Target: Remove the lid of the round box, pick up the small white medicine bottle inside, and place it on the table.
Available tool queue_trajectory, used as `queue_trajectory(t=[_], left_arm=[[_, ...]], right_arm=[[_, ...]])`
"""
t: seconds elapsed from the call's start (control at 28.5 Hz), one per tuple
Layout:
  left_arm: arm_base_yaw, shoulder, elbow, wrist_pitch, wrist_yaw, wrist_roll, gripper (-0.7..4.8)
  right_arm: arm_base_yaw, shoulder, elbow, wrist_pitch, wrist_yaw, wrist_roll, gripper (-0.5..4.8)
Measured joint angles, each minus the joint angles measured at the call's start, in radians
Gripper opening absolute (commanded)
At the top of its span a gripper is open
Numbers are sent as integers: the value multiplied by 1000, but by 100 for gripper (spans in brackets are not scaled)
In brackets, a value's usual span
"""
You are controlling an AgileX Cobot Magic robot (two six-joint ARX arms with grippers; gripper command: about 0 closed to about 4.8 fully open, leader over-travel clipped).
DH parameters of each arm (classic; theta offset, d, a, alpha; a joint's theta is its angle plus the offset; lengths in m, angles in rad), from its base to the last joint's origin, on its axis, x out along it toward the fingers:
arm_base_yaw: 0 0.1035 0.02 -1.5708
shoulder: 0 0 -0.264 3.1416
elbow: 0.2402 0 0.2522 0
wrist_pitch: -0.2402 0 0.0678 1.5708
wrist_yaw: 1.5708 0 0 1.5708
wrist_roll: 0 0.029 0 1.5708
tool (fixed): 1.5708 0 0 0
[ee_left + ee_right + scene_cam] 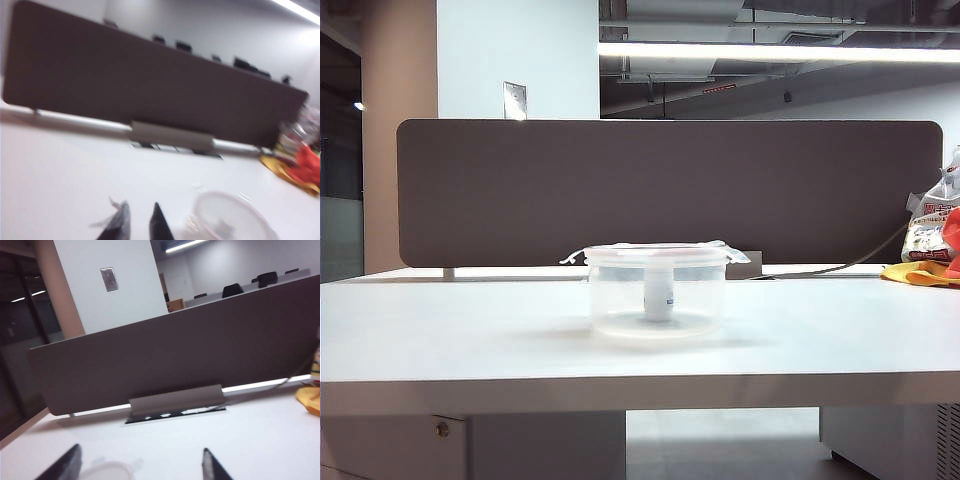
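- Two grippers, both mine, and neither holds anything: left gripper [139,225] has its jaws nearly together, right gripper [142,465] has them wide apart.
- Box [657,295] sits mid-table [440,330], lid [656,253] on, bottle [658,297] upright inside.
- Risk, as I judge it: lifting the lid by one tab could drag the light box along and tip the bottle.
- Exterior view shows the bottle but no arms; wrist views show my fingertips, with the lid at about 4 o'clock of the left pair and 7 o'clock in the right view.

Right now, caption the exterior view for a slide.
Lidded round box holding the small white medicine bottle on the table; no end effector visible.
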Motion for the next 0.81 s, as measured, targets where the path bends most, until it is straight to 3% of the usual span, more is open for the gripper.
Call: queue_trajectory(t=[0.14,0.25,0.39,0.49,0.6,0.67,0.7,0.74,0.77,0.81], left_arm=[[-56,291,192,-23,33,0,57],[-115,503,314,-67,49,0,58],[-150,727,420,-74,127,-1,142],[-150,845,463,-77,184,-37,189],[-149,978,514,-81,209,-45,189],[-149,1041,531,-82,256,-49,257],[-149,1067,533,-80,272,-62,404],[-149,1111,533,-76,289,-88,474],[-149,1138,533,-76,296,-100,479],[-149,1184,533,-75,309,-126,479]], right_arm=[[0,300,217,8,-95,-1,293],[9,568,394,-82,-194,0,210],[19,898,605,-258,-330,0,213],[18,1072,666,-280,-465,0,231],[18,1229,674,-281,-581,0,231],[18,1318,674,-285,-635,0,285],[18,1347,673,-289,-650,0,358],[18,1390,673,-293,-687,0,405],[18,1411,674,-293,-715,0,447],[23,1445,673,-293,-755,0,447]])
